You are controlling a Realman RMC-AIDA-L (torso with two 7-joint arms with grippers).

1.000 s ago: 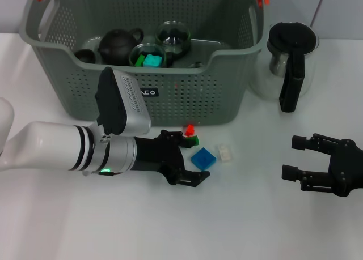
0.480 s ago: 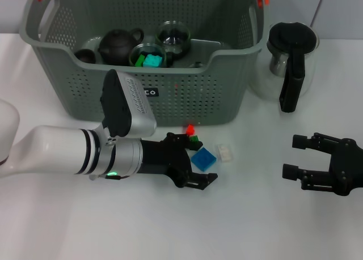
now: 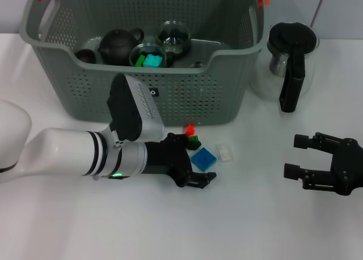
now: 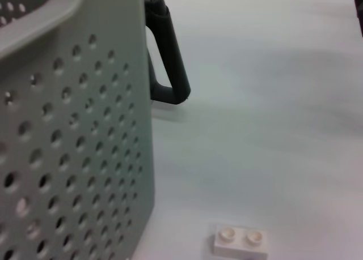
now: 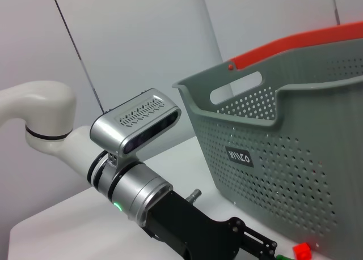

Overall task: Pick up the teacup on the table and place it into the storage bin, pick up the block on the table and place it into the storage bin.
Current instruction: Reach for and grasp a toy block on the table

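The white table carried everything. At its far side stood the storage bin, a large grey perforated basket with orange clips on its handles and a small black label on its near wall. Inside the bin lay a dark teapot, a glass cup, and another glass cup holding a teal block; a dark teacup sat just beside the teapot near the bin's left wall. To the right of the bin, on the table, stood a glass kettle with a black lid and handle.

The left arm reached in from the left edge, low over the table in front of the bin. The left gripper had its fingers spread, one on each side of the blue block, which lay flat on the table just in front of the bin's near wall. Whether the fingers touched the block could not be told. The right gripper lay near the table's right edge, well apart from the blocks, with its fingers spread and nothing between them.

Just behind the blue block sat a green block with a small red block beside it, close to the bin wall. A white two-stud block lay just right of the blue one, apart from it.
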